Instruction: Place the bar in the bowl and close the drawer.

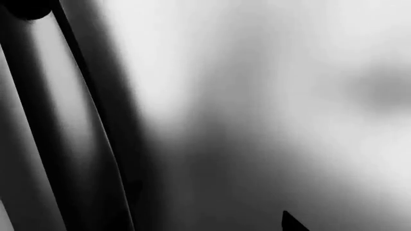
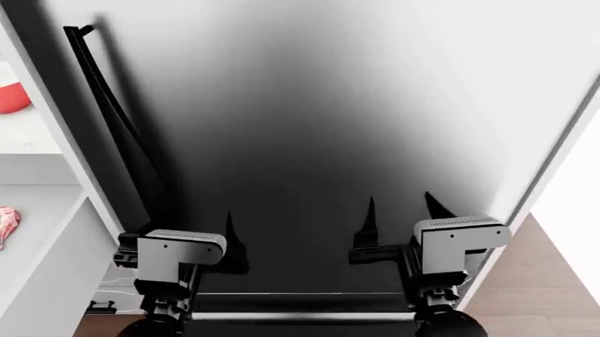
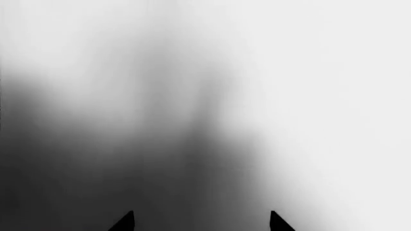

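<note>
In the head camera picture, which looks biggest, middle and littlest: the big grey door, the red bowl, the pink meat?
1. The grey door, by far the biggest.
2 and 3. The red bowl and pink meat look about alike; both are cut off at the picture's edge, so ranking them is unsure.

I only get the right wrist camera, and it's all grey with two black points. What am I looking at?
Observer: The head view shows a big grey panel right in front of the robot.
Operator: Does it have a handle?
Observer: Yes, a long black bar handle runs down near its left edge.
Operator: Can you see the bowl?
Observer: Only a red sliver of the bowl, at the head view's far left edge.
</note>
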